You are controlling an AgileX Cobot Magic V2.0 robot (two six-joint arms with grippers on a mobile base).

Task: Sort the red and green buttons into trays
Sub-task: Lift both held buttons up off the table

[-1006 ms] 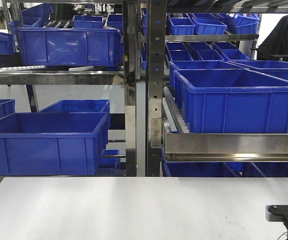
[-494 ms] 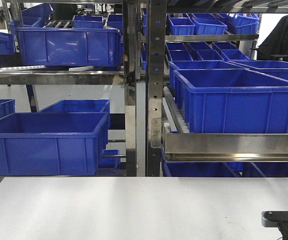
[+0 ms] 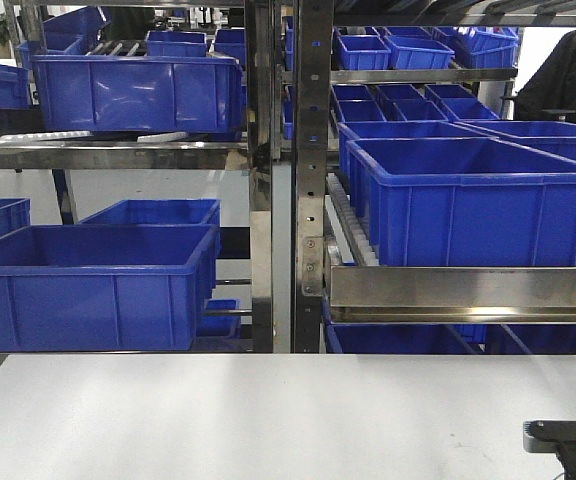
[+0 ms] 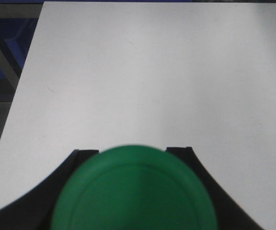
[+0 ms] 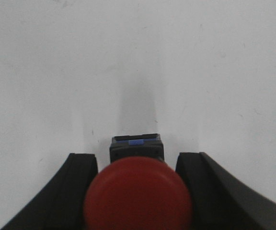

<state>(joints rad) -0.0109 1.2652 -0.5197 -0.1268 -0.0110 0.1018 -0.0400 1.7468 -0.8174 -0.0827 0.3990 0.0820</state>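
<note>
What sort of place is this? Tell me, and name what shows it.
Probably a warehouse or factory stockroom: steel flow racks loaded with deep blue plastic crates, with a white worktable in front.

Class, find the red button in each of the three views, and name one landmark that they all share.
Exterior front-facing: not in it.
Left wrist: not in it; a green button fills the bottom centre instead.
Right wrist: the red button sits at bottom centre, cap toward the camera.
Shared landmark: the white tabletop, seen in all three.
</note>
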